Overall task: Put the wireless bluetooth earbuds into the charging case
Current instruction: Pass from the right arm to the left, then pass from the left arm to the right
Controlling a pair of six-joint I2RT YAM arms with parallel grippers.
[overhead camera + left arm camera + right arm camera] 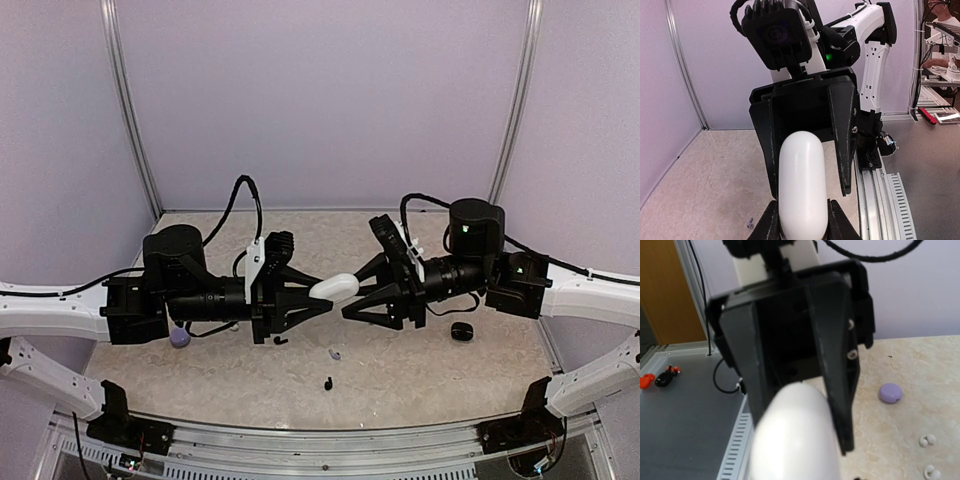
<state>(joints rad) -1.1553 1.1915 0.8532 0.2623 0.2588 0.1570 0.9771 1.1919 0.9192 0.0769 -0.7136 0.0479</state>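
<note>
Left gripper point(802, 222) fingers clamp the slick white case point(337, 286); right gripper point(810, 195) fingers stand parted round its right end. The tiny earbuds point(926, 441) are likely light; pinch them by the stems.

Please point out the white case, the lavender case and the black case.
white case point(335, 287): top external view, middle of its shell.
lavender case point(890, 392): right wrist view, centre of its top.
black case point(461, 331): top external view, centre of its top.

Left hand point(322, 298) clamped, right hand point(348, 308) parted, tips meeting midair
</note>
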